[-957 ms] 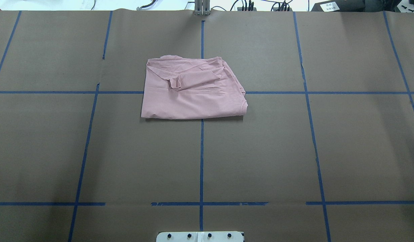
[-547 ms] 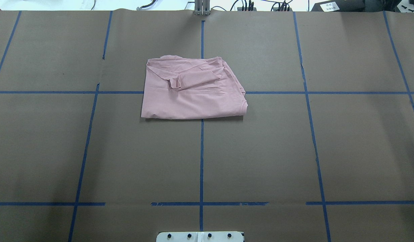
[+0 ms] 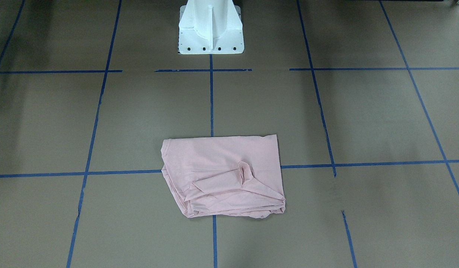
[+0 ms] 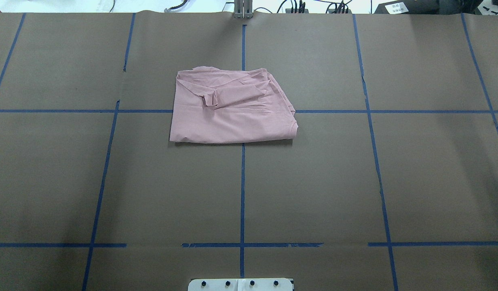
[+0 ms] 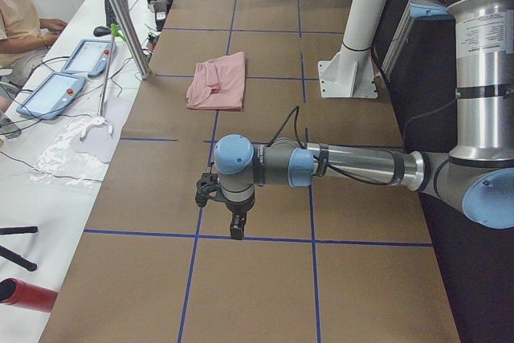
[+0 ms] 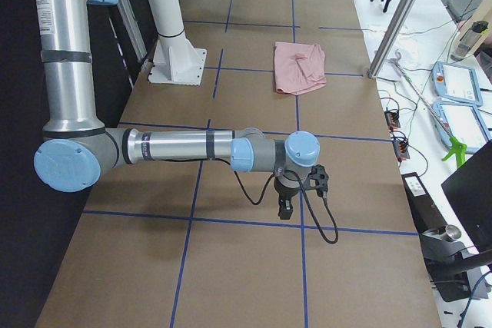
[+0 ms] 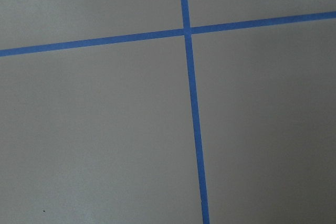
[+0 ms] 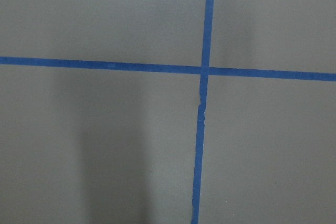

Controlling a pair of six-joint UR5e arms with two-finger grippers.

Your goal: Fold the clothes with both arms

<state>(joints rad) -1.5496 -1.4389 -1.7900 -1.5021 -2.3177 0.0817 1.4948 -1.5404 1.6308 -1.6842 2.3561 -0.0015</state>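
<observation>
The pale pink T-shirt (image 4: 233, 117) lies folded into a rough rectangle on the brown table, a sleeve flap on top; no print shows. It also shows in the front-facing view (image 3: 222, 163), the left view (image 5: 218, 82) and the right view (image 6: 300, 67). My left gripper (image 5: 235, 230) hangs point-down over the table near its left end, far from the shirt. My right gripper (image 6: 284, 209) hangs likewise near the right end. I cannot tell whether either is open or shut. Both wrist views show only bare paper and tape.
Blue tape lines (image 4: 242, 194) grid the brown paper table. The white pedestal base (image 3: 211, 29) stands at the robot's edge. A person (image 5: 20, 6), tablets (image 5: 52, 90) and a metal post (image 5: 120, 14) are beyond the far edge; cables (image 6: 396, 124) lie there too.
</observation>
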